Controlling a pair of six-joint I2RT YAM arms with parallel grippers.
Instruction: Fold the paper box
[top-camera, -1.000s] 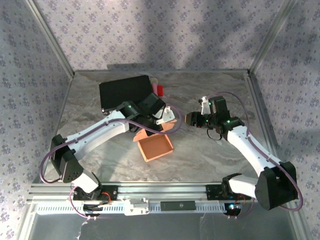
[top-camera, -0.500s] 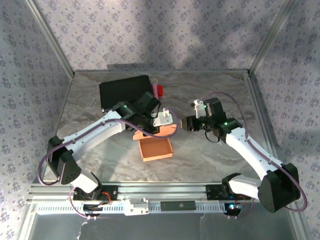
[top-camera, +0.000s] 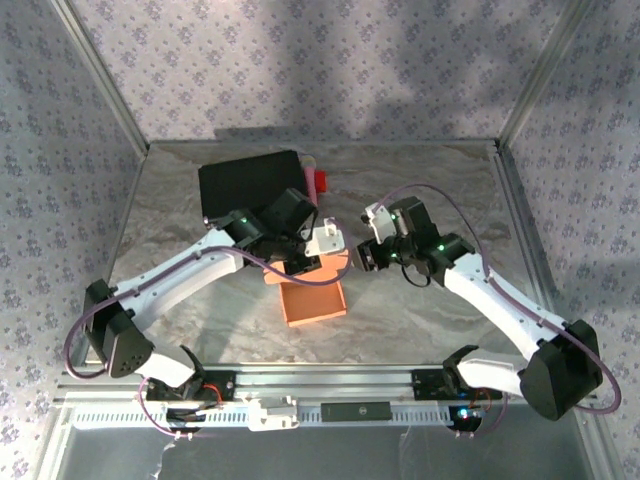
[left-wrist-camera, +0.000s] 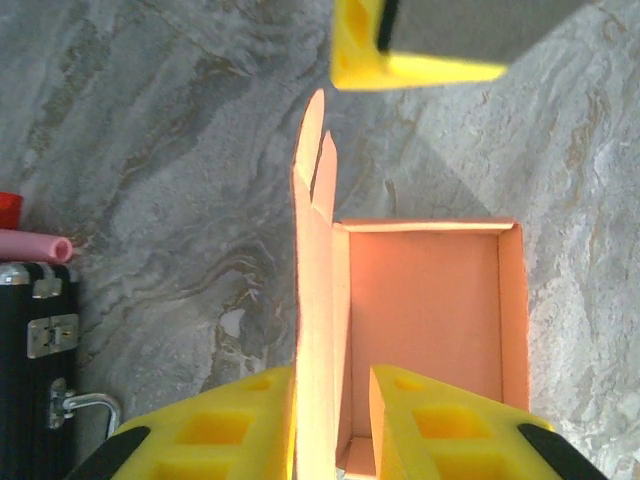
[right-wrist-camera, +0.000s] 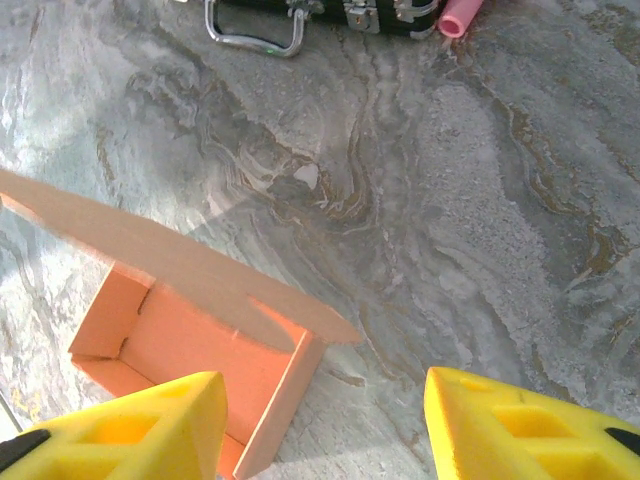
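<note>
From above: paper box sits mid-bench, just in front of the black case. Base looks formed, 4 walls up, open top. Left gripper is at the box's far edge, right gripper is just beside it on the right.

Left wrist: lid flap stands upright along 1 wall, tab end free at the top. Left fingers straddle it. 1 finger is at the flap and there's a visible gap on the other side, so released, not clamping. Tip of the right gripper hangs past the flap's far end.

Right wrist: right fingers are spread wide with nothing between them, over the box's near corner. Flap stands up along the tray's far side. Case handle and pink tube sit at the top edge.

Judgement: tray done. Lid not yet folded down, tab not tucked. Roughly the last fold is left.
</note>
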